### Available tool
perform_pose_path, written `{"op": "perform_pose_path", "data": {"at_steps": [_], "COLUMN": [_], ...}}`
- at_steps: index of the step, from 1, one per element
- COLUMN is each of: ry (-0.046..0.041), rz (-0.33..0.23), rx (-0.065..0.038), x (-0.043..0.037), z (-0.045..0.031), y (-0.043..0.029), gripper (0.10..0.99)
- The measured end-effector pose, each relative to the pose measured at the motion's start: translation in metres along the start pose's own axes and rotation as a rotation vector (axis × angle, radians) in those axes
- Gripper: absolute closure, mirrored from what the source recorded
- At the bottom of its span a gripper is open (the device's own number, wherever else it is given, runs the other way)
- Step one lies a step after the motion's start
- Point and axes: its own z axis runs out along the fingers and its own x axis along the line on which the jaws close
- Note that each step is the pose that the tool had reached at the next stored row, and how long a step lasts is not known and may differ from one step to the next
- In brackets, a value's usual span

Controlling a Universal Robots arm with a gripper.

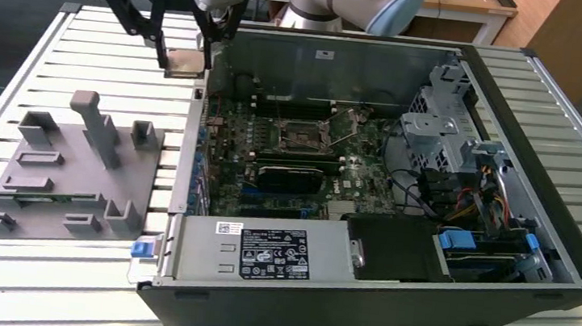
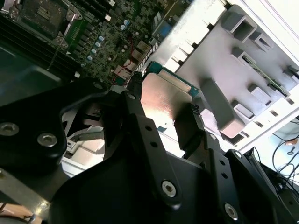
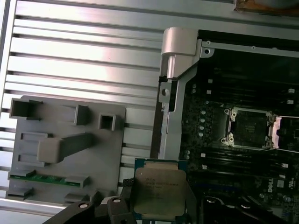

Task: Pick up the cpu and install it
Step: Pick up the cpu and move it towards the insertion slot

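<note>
In the exterior view, the gripper (image 1: 184, 58) hangs above the slatted table (image 1: 86, 52), just beside the far corner of the open computer case (image 1: 361, 320), on the exterior view's left of it. Its two fingers are clamped on the cpu (image 1: 183, 66), which hangs flat between them, clear of the table. So the picking up seems done. The socket (image 1: 299, 137) sits in the middle of the motherboard (image 1: 365, 183), well apart from the cpu. A grey holder block (image 1: 62, 175) lies on the table at the exterior view's left of the case, and the gripper is not over it.

In the second wrist view, the black fingers (image 2: 138, 112) press on two opposite edges of the cpu (image 2: 161, 93), and its metal top shines between them. Beyond it are the holder block (image 2: 219, 60) and a part of the socket (image 2: 39, 14), which the cpu is not over.

In the first wrist view, the cpu (image 3: 159, 190) is held level, with its silvery top and thin green rim visible. It is over the wall of the case (image 3: 168, 116), between the holder block (image 3: 60, 121) and the motherboard. A green memory stick (image 3: 39, 178) lies in the holder block. The socket (image 3: 250, 128) looks empty and its frame seems open, so I judge that the installing is not yet done: the chip is lifted, but not over the socket.
</note>
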Motion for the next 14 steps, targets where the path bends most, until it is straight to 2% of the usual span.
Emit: {"op": "perform_pose_path", "data": {"at_steps": [14], "ry": [-0.0022], "rz": [0.000], "rx": [0.000], "x": [-0.0261], "z": [0.0000], "y": [-0.0020], "gripper": [0.557]}}
